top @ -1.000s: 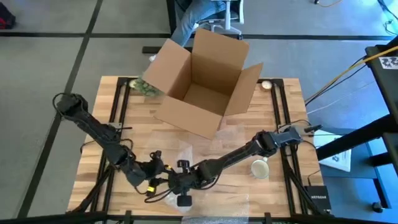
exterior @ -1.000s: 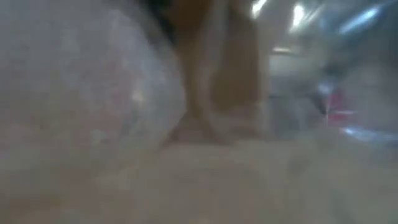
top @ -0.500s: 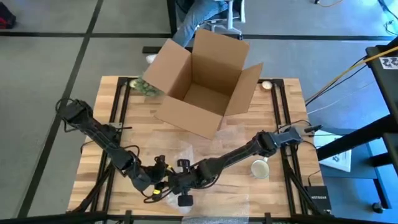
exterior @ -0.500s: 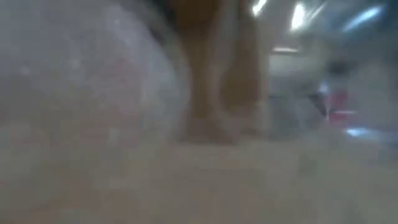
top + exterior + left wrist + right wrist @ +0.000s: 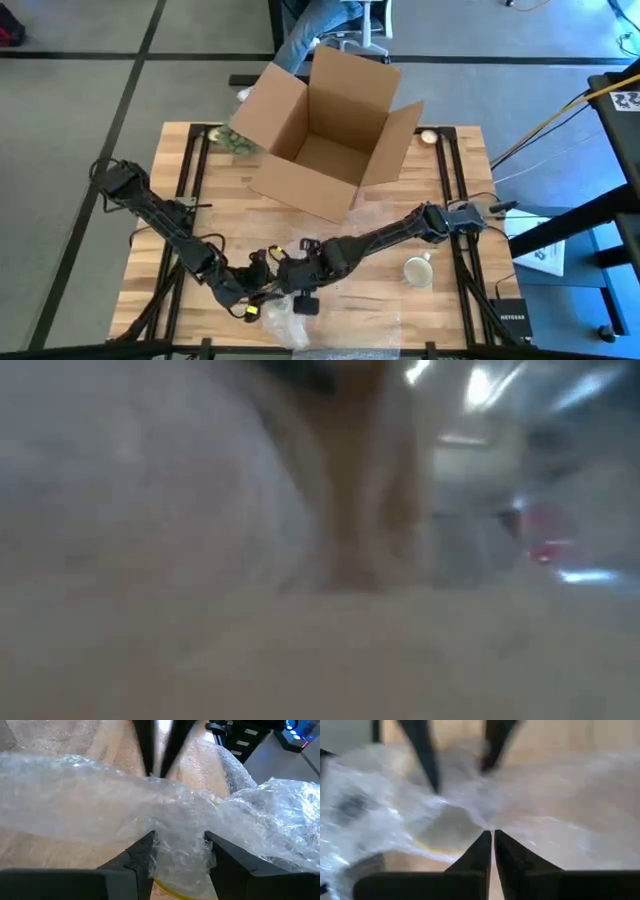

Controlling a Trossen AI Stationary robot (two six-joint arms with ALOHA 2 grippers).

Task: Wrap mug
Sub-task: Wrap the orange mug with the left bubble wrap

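Note:
A sheet of clear bubble wrap lies crumpled at the table's near edge and fills the low view. Under it shows something round with a yellow edge. My right gripper is shut on the wrap. My left gripper faces it from the left and is open, with a bunch of wrap between its fingers. A cream mug stands bare on the table to the right, and no gripper touches it. My left gripper has its open fingers on either side of a bunch of the wrap. The wrap bulges into the gap and lies against both inner sides. The fingers come low, from the table's left. My right gripper pinches a gathered fold of the wrap between its two shut fingers. It comes low and nearly level, from the table's right. The wrap spreads out from the fingers onto the table; how many layers, I cannot tell.
An open cardboard box stands upright at the far middle of the wooden table. A small green bundle sits behind its left flap. A person's legs and a chair base show beyond the far edge.
My right gripper has gone a little toward the far edge and the right, staying shut on the wrap. My left gripper has come toward the right and the near edge. The wrap has bunched up more at the near edge.

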